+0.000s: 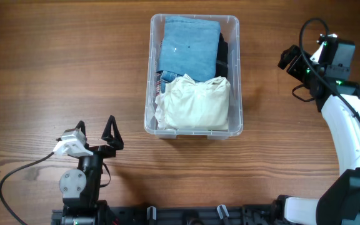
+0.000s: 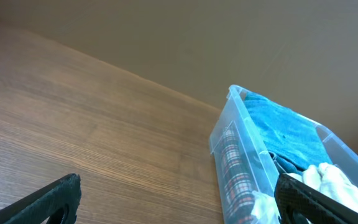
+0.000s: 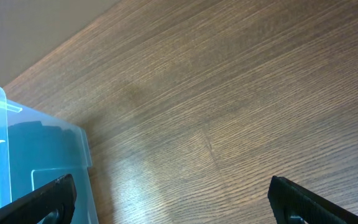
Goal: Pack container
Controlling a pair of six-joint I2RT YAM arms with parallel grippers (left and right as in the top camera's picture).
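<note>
- The container (image 1: 149,81) stands upright on the wooden desk (image 1: 55,56), about midway across it in the overhead view, with its long sides running away from the arm bases.
- Inside the container, a folded blue cloth (image 1: 189,47) fills the far half.
- A cream garment (image 1: 195,103) lies crumpled in the container's near half, and its far edge touches the blue cloth.
- A plaid piece (image 1: 165,78) shows against the container's left wall, between the blue and the cream. It can also be seen through that clear wall in the left wrist view.
- Something black (image 1: 222,53) sits along the container's right wall, beside the blue cloth. What it is cannot be told.
- The left hand (image 1: 95,130) is left of the container and nearer the bases than its near wall, well apart from it. Its fingers (image 2: 48,199) are spread wide with nothing between them.
- The right hand (image 1: 290,57) is right of the container, level with its far half and not touching it. Its fingers (image 3: 309,199) are also spread wide and empty, and a corner of the container shows low on the left of the right wrist view.
</note>
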